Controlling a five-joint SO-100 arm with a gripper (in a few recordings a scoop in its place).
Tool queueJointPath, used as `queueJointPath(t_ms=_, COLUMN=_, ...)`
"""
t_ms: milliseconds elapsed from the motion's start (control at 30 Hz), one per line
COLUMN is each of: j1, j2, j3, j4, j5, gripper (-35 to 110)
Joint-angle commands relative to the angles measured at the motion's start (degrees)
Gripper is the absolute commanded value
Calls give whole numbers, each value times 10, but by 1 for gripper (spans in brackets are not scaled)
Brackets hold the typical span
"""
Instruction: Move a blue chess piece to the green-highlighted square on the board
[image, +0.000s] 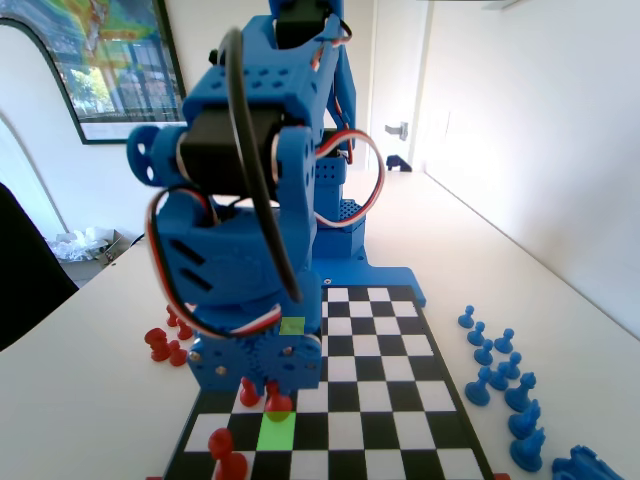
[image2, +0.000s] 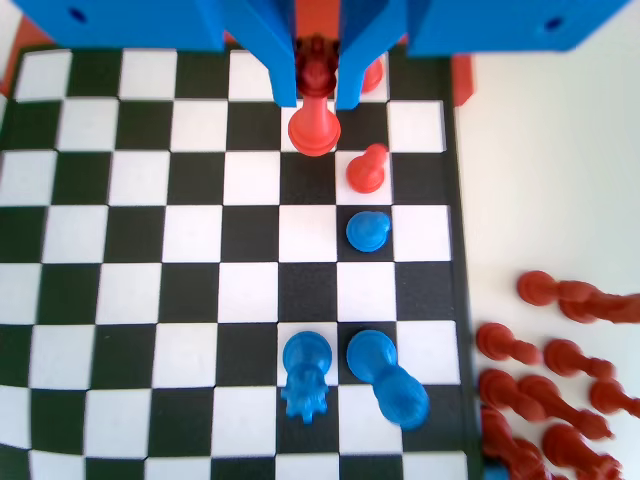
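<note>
My gripper (image2: 317, 100) hangs over the far part of the board (image2: 130, 250) in the wrist view, its two jaws close against the head of a red piece (image2: 314, 128). In the fixed view this red piece (image: 279, 403) sits under the gripper (image: 272, 385), at the far edge of the green-highlighted square (image: 277, 432). A small blue chess piece (image2: 368, 231) stands two squares nearer in the wrist view, one column to the right, apart from the jaws. Two larger blue pieces (image2: 305, 375) (image2: 388, 378) stand lower on the board.
A red pawn (image2: 366, 168) stands just right of the held piece and another red piece (image2: 372, 72) behind the right jaw. Red pieces (image: 228, 455) stand left of the green square. A yellow-green square (image: 292, 324) lies farther back. Spare blue pieces (image: 497, 362) line the table's right side.
</note>
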Motion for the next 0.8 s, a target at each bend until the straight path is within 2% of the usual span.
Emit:
queueJointPath(t_ms=0, j1=23, j2=105, j3=-27, j4=27, j5=-1, gripper=1)
queueJointPath(t_ms=167, j1=47, j2=148, j3=-25, j4=54, j5=19, gripper=1)
queueJointPath(t_ms=367, j1=90, j2=195, j3=-43, j4=151, j5=6, gripper=1)
queueJointPath(t_ms=600, j1=183, j2=306, j3=44, j4=265, j5=-111, gripper=1)
queueJointPath(t_ms=767, j1=250, j2=404, j3=166, j4=248, j5=-192, gripper=1)
